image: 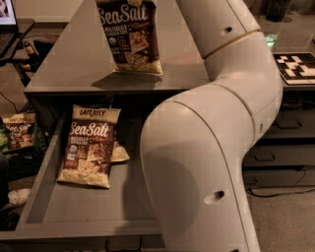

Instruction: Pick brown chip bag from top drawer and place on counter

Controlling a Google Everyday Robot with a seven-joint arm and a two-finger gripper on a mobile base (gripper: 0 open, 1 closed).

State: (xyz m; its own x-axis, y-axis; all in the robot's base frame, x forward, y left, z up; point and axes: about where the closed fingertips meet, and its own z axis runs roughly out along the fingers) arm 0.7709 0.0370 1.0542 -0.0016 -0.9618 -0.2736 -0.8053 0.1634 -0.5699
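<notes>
A brown chip bag [130,34] stands upright on the grey counter [69,69] near its front edge; the frame cuts off its top. A look-alike bag [91,147] lies flat in the open top drawer [74,211], over a cream scrap [119,153]. A third bag [18,130] sits at the far left, outside the drawer. My white arm [211,147] fills the right half and rises past the counter's right side. The gripper is out of view beyond the top edge, so any hold on the counter bag is hidden.
A laptop [7,15] sits on a side table at the top left. A black-and-white marker board [295,66] lies on the right counter. Narrower drawers with handles [275,157] stand at the right, with a cable on the floor below.
</notes>
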